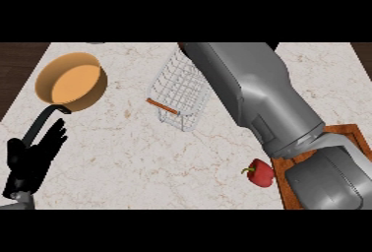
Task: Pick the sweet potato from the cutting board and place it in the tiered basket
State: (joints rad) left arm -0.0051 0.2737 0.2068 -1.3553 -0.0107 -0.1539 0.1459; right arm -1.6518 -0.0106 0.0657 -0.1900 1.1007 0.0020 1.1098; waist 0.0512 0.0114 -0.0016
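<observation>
The wire tiered basket [174,93] stands at the counter's middle back, with my right forearm [254,93] stretched across its right side. That arm runs from the lower right to the picture's top edge, where the right hand is cut off. The wooden cutting board [347,134] lies at the right, mostly hidden under the arm. No sweet potato shows anywhere. My left hand [33,157] rests open at the lower left, fingers up.
An orange pan [71,81] with a black handle [41,122] sits at the back left, its handle reaching toward my left hand. A red bell pepper [260,173] lies just left of the cutting board. The marble counter [145,157] has dark wood past its left and right edges.
</observation>
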